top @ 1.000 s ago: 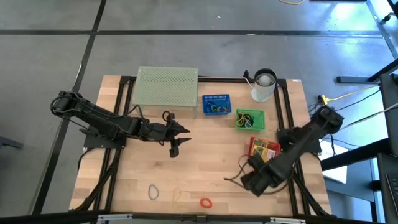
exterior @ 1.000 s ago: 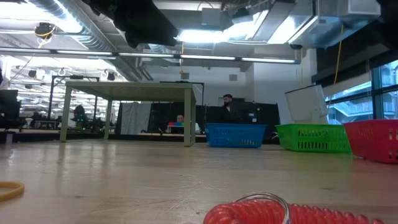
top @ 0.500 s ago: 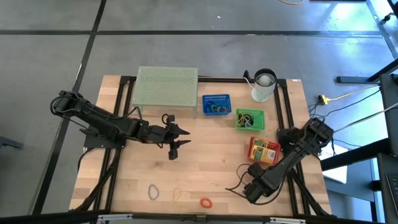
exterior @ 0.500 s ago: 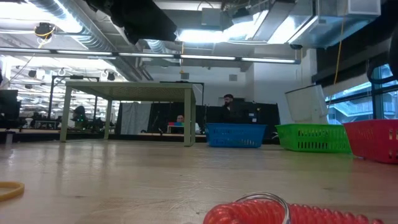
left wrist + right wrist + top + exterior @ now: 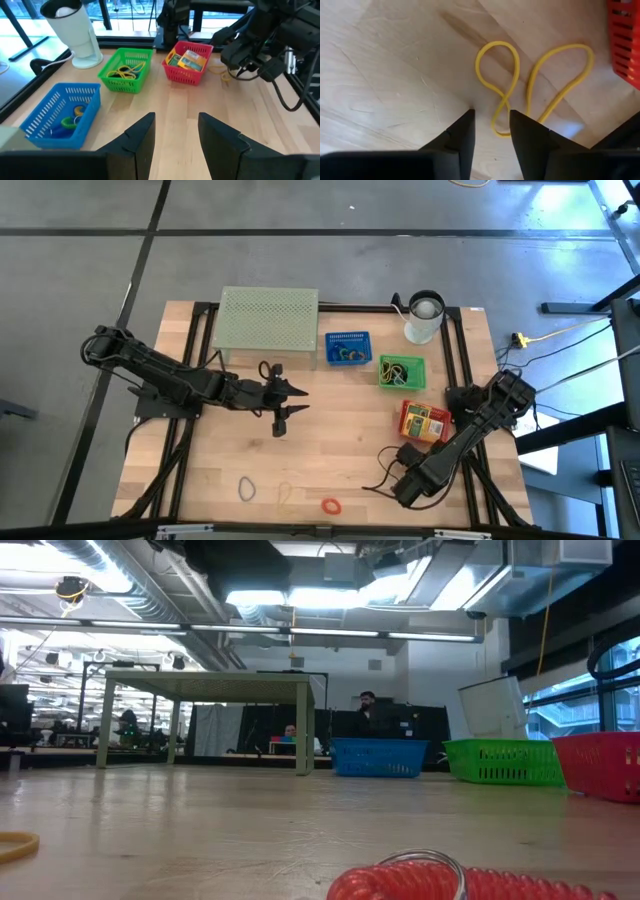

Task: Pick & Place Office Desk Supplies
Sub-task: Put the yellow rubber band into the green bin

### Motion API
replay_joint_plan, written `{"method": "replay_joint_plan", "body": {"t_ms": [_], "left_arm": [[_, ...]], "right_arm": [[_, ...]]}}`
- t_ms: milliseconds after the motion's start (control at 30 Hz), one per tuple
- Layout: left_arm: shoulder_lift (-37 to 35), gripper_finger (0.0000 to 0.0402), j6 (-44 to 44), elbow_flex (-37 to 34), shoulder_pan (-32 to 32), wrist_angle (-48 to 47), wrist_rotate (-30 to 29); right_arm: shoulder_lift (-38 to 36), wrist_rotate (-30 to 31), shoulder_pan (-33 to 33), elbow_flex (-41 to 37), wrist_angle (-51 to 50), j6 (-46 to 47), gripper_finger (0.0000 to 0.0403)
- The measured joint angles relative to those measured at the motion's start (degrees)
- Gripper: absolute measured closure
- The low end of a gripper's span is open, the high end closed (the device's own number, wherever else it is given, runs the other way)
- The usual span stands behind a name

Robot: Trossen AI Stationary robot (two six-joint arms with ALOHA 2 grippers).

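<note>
Right arm has swung down toward the lower right of the high view since a second ago; left arm hasn't shifted.

Right gripper [image 5: 491,131] now sits low over the twisted yellow rubber-band loop [image 5: 530,82] on the wooden worktop [image 5: 330,450], just beside the red mesh basket [image 5: 424,421]. Fingers apart, straddling the band's crossover, nothing clamped yet.

Band handling, my read: very light, floppy, lies flat, so the tips need to reach the wood to get under it. Best pinch is at the crossover, where two strands stack. It'll likely dangle and may snag on the basket rim.

Looks: thin, bright yellow, folded into a figure-eight, two lobes fanning away from the fingers.

Left gripper [image 5: 175,135] hovers mid-frame in the high view, fingers apart, empty, facing the blue mesh basket [image 5: 59,114] and green mesh basket [image 5: 125,70].

Loose along the lower edge of the high view: grey-blue band [image 5: 247,489], pale yellow band [image 5: 287,495], red coiled band [image 5: 330,505].
</note>
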Motion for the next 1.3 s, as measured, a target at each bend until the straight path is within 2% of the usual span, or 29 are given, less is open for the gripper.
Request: {"method": "replay_joint_plan", "body": {"t_ms": [200,400,633,767,1033,1300], "left_arm": [[0.0,0.0258,0.0,0.0,0.0,0.4,0.1],[0.0,0.0258,0.0,0.0,0.0,0.5,0.1],[0.0,0.0258,1.0,0.0,0.0,0.5,0.1],[0.0,0.0258,1.1,0.0,0.0,0.5,0.1],[0.0,0.0258,1.1,0.0,0.0,0.8,0.1],[0.0,0.0258,1.9,0.0,0.0,1.5,0.1]], "right_arm": [[-0.7,-1.6,-0.1,-3.3,6.2,1.3,0.0329],[-0.8,-1.3,-0.1,-3.5,7.3,1.6,0.0393],[-1.0,0.0,0.0,-3.5,7.3,2.9,0.0399],[-2.1,3.7,0.2,-2.3,6.7,2.1,0.04],[-5.8,24.8,0.6,1.0,13.6,-3.1,0.0402],[-6.5,50.5,-1.0,6.6,22.4,-25.2,0.0402]]}}
